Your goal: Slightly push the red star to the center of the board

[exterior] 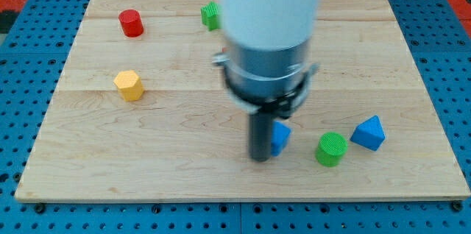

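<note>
No red star shows in the camera view; the arm's white and grey body hides the board's middle and upper centre. My tip (260,157) rests on the board at lower centre, touching the left side of a partly hidden blue block (280,137). A red cylinder (131,23) stands at the upper left.
A yellow hexagonal block (129,85) sits at the left. A green block (211,15), half hidden by the arm, is at the top. A green cylinder (331,149) and a blue triangular block (369,132) sit at the lower right. The wooden board (110,168) lies on a blue pegboard.
</note>
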Tool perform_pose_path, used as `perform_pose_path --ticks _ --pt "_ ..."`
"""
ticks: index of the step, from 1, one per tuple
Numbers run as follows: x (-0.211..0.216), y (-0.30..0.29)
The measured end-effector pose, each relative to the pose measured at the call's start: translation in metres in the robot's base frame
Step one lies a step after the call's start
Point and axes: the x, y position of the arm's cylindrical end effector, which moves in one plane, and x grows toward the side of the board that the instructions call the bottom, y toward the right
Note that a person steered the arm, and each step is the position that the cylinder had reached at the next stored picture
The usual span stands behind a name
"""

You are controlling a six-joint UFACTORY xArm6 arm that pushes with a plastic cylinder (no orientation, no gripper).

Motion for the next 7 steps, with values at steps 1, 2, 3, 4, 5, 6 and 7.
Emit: perform_pose_path --ticks 1,2,3,4,5,6,7 --pt "-0.029 -0.018" --pt "-0.053 0.001" --pt "-0.050 0.039" --pt "-0.129 0.031" --pt "-0.174 0.066" --pt "-0.225 0.058" --pt "-0.253 -0.004"
